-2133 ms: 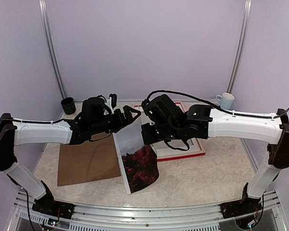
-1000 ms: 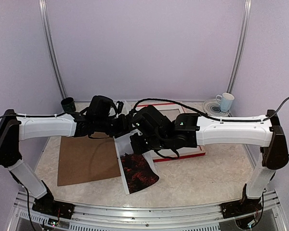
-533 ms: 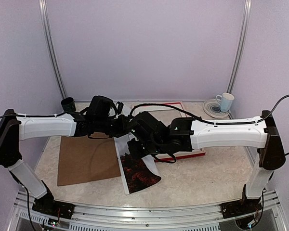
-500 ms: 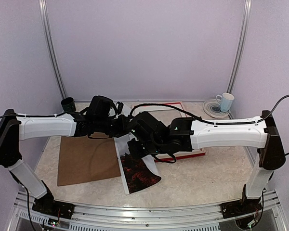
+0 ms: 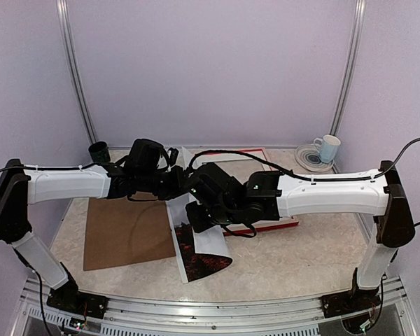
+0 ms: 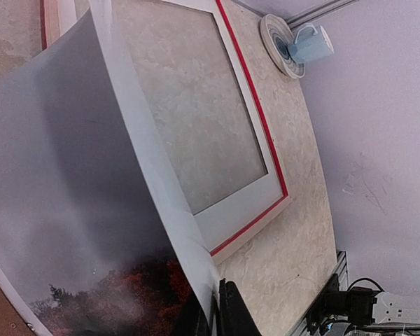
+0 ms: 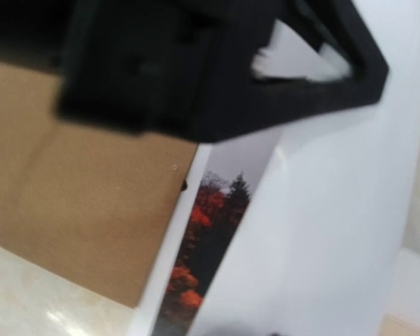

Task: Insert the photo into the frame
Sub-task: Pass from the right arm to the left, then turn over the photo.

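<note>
The photo (image 5: pixel 201 257) hangs curled over the table's middle, its grey sky and dark red trees facing left and its white back (image 7: pixel 322 231) facing right. My left gripper (image 5: pixel 184 180) is shut on the photo's upper edge; in the left wrist view its fingers (image 6: pixel 231 315) pinch the sheet (image 6: pixel 70 210). My right gripper (image 5: pixel 196 213) sits against the white back just below, and its jaws are hidden. The red frame (image 5: pixel 287 222) lies flat behind and to the right, seen under the sheet in the left wrist view (image 6: pixel 248 203).
A brown backing board (image 5: pixel 126 234) lies flat on the left, next to the photo's lower edge. A dark green cup (image 5: pixel 99 152) stands at the back left. A pale blue mug (image 5: pixel 327 148) on a saucer stands at the back right.
My right arm has reached further left and lower along the photo. The photo's lower part has curled over more, showing its white back. The left arm has stayed at the top edge.
</note>
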{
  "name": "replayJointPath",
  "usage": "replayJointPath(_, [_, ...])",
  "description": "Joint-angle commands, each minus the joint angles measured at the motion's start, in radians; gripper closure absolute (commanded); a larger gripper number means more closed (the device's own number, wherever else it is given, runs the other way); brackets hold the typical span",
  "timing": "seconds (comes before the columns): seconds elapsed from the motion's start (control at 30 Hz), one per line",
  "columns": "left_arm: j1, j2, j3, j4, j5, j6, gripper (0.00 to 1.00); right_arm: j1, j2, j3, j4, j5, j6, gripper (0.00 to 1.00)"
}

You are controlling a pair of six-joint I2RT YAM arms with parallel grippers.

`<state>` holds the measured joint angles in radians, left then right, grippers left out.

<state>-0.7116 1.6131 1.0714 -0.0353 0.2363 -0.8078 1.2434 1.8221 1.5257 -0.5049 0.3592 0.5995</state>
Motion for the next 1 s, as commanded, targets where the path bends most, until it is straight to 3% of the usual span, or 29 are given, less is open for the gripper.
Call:
replayJointPath(0.0, [0.011, -0.01, -0.013, 0.022, 0.009, -0.001, 0.92, 0.013, -0.017, 0.031, -0.022, 0.018, -0.009, 0.56])
replayJointPath(0.17, [0.017, -0.024, -0.02, 0.028, 0.015, -0.003, 0.93, 0.011, -0.084, 0.027, -0.026, 0.011, -0.023, 0.32])
replayJointPath(0.37, [0.017, -0.049, -0.024, 0.028, 0.029, 0.002, 0.93, -0.021, -0.217, -0.078, 0.068, -0.043, -0.038, 0.2])
replayJointPath(0.57, [0.017, -0.083, -0.025, 0.028, 0.03, 0.007, 0.94, -0.081, -0.321, -0.209, 0.161, -0.116, -0.009, 0.16])
replayJointPath(0.97, [0.015, -0.144, -0.016, 0.041, 0.059, -0.011, 0.93, -0.155, -0.369, -0.335, 0.214, -0.17, 0.041, 0.16])
